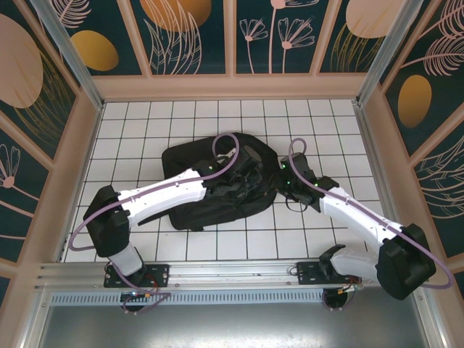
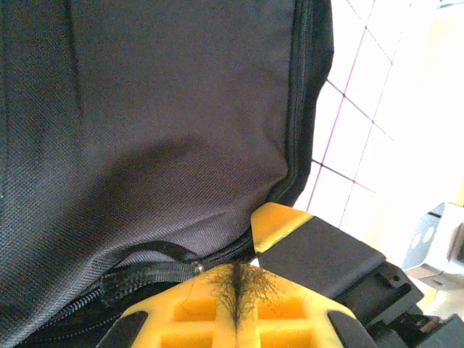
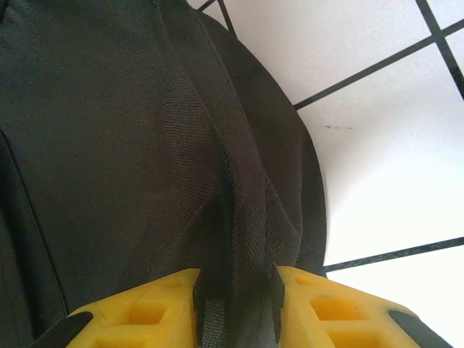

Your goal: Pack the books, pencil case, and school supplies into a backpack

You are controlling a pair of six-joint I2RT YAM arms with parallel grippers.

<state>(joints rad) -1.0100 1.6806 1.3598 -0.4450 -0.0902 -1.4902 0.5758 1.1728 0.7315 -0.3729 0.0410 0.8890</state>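
Backpack (image 1: 181, 158) partly covered; cropped in wrist views

L arm (image 1: 174, 190), white w/ black joints: elbow out to left, forearm reaching fwd-right. L gripper (image 1: 245, 172): yellow fingers (image 2: 181, 312) fully closed, tips together. R arm (image 1: 355, 221): elbow out to right, forearm reaching fwd-left. R gripper (image 1: 288, 177): yellow fingers (image 3: 145, 312) narrow, clamped on fold of large black fabric backpack (image 3: 109, 145).

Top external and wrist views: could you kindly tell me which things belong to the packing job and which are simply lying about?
Job: backpack; left gripper and right gripper, both clamped on it.
Just there: tiled table; patterned walls.
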